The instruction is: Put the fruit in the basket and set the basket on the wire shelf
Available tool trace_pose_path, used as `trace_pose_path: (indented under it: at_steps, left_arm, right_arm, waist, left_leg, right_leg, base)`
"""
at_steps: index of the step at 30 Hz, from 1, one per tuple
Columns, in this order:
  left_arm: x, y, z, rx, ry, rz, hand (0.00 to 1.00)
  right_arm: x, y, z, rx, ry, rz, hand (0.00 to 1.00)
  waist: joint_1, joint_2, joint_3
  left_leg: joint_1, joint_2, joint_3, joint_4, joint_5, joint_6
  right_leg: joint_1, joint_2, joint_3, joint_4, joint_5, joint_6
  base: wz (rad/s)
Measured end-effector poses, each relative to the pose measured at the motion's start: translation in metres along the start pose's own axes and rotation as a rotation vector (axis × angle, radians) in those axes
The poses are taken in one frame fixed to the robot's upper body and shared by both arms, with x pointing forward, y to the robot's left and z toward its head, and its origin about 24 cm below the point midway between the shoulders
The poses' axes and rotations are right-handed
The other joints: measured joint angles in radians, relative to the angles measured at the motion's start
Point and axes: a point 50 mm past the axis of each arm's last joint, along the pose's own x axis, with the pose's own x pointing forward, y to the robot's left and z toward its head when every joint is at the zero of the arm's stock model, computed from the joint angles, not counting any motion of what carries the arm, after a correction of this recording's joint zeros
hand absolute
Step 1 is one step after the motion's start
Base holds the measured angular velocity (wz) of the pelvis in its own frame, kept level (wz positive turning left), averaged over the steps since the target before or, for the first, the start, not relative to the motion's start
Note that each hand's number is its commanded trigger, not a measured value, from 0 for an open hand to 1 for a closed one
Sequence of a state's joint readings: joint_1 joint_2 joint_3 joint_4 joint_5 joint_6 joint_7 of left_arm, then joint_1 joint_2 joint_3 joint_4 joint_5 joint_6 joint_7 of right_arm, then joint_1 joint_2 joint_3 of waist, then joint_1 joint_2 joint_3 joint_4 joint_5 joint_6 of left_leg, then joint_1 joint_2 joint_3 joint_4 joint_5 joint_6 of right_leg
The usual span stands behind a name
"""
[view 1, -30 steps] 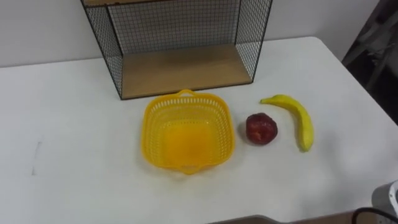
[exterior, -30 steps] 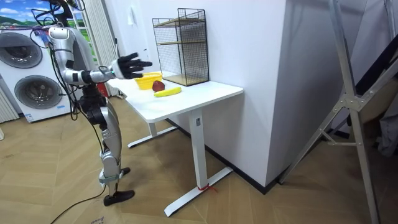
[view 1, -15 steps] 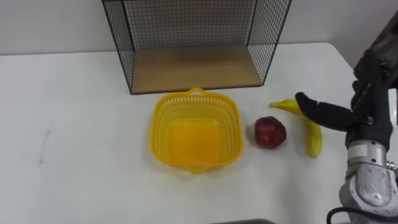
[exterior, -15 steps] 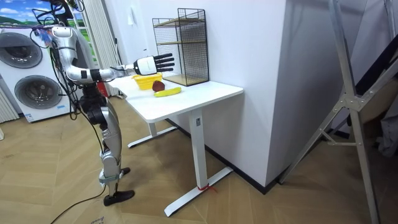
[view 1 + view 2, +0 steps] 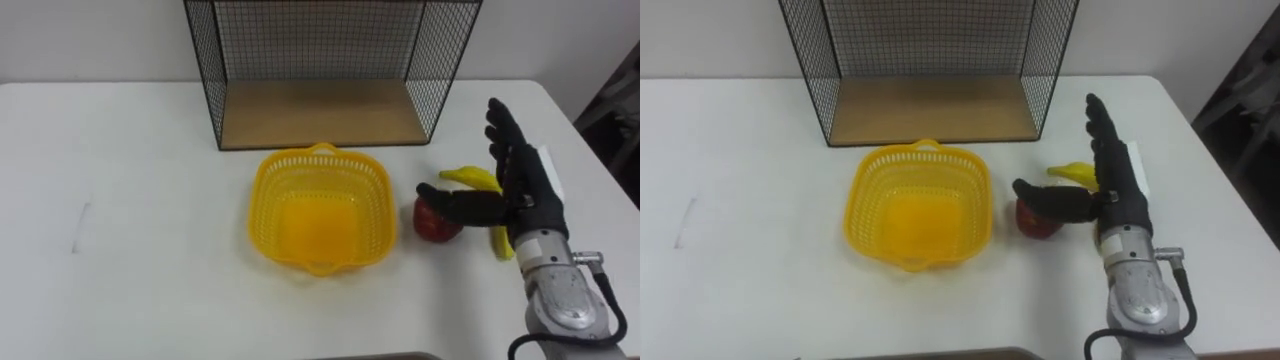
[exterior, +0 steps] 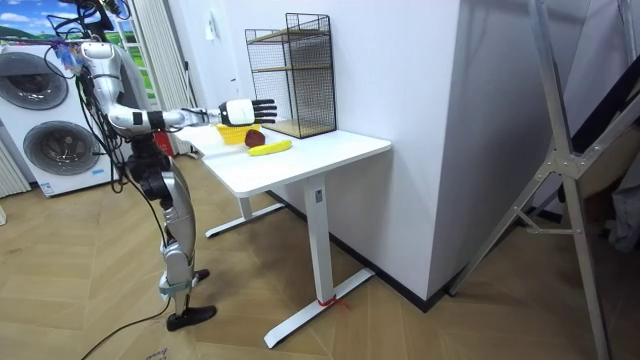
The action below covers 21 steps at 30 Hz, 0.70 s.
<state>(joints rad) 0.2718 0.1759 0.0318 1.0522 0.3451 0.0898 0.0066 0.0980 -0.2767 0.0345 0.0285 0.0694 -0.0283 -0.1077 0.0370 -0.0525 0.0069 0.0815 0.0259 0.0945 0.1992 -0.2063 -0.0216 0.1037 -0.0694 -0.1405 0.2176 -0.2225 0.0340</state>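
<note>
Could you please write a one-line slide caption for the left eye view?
Open right hand hovers by the apple and banana, beside the empty yellow basket.

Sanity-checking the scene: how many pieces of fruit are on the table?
2. A red apple sits right of the yellow basket, partly behind the thumb of the right hand; a banana lies further right, mostly behind that open hand. None in the basket.

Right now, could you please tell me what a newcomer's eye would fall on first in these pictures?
The bright yellow basket, empty in the middle of the white table, catches the eye first. To its right, the right robot hand hovers open with straight fingers over a red apple and a banana. Behind the basket stands a black wire shelf with a wooden floor.
</note>
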Motion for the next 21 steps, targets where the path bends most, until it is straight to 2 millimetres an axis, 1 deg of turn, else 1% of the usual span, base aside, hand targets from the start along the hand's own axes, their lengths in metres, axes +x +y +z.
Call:
trace_pose_path:
  at_steps: [4, 6, 7, 14, 19, 21]
  left_arm:
    - [0.000, 0.000, -0.001, 0.000, 0.015, 0.000, 0.00]
    - [0.000, 0.000, -0.002, 0.000, 0.015, 0.000, 0.00]
    - [0.000, 0.000, -0.001, 0.000, 0.016, 0.000, 0.00]
    - [0.000, 0.000, -0.002, 0.003, 0.031, 0.005, 0.00]
    - [0.000, 0.001, -0.001, 0.019, 0.027, 0.008, 0.00]
    - [0.000, 0.001, 0.000, 0.021, 0.021, 0.010, 0.00]
  right_arm:
    - [0.000, 0.002, -0.002, -0.019, 0.010, 0.024, 0.00]
    - [-0.001, 0.005, -0.005, -0.049, 0.020, 0.038, 0.00]
    - [-0.001, 0.007, -0.007, -0.068, 0.029, 0.046, 0.00]
    - [-0.003, 0.007, -0.021, -0.080, 0.096, 0.049, 0.00]
    - [-0.003, 0.007, -0.022, -0.081, 0.104, 0.052, 0.00]
    - [-0.003, 0.007, -0.024, -0.082, 0.116, 0.051, 0.00]
  waist:
    - [0.000, 0.004, 0.0003]
    - [0.000, 0.010, 0.0023]
    - [0.000, 0.009, 0.0001]
    - [-0.001, 0.015, -0.0054]
    - [-0.002, 0.009, -0.0116]
    - [-0.001, 0.007, -0.0120]
  left_leg:
    - [0.000, 0.000, -0.001, 0.000, 0.000, 0.000]
    - [-0.001, 0.000, -0.001, 0.000, 0.000, 0.000]
    - [-0.001, 0.000, -0.002, 0.000, 0.000, 0.000]
    - [-0.002, 0.000, -0.005, 0.000, 0.000, 0.000]
    - [-0.002, 0.000, -0.008, 0.005, 0.000, 0.000]
    - [-0.001, 0.000, -0.013, 0.006, 0.000, 0.000]
  right_leg:
    - [0.000, 0.000, -0.001, 0.000, 0.000, 0.000]
    - [0.000, 0.000, -0.001, 0.000, 0.000, 0.000]
    - [0.000, 0.000, -0.001, 0.000, 0.001, 0.000]
    - [-0.001, 0.000, -0.004, 0.002, 0.002, 0.000]
    - [0.003, 0.000, -0.007, 0.002, 0.002, 0.000]
    - [0.007, 0.000, -0.011, 0.002, 0.003, -0.001]
  base:
    - [0.00]
    - [0.00]
    - [0.00]
    - [0.00]
    - [0.00]
    - [0.05]
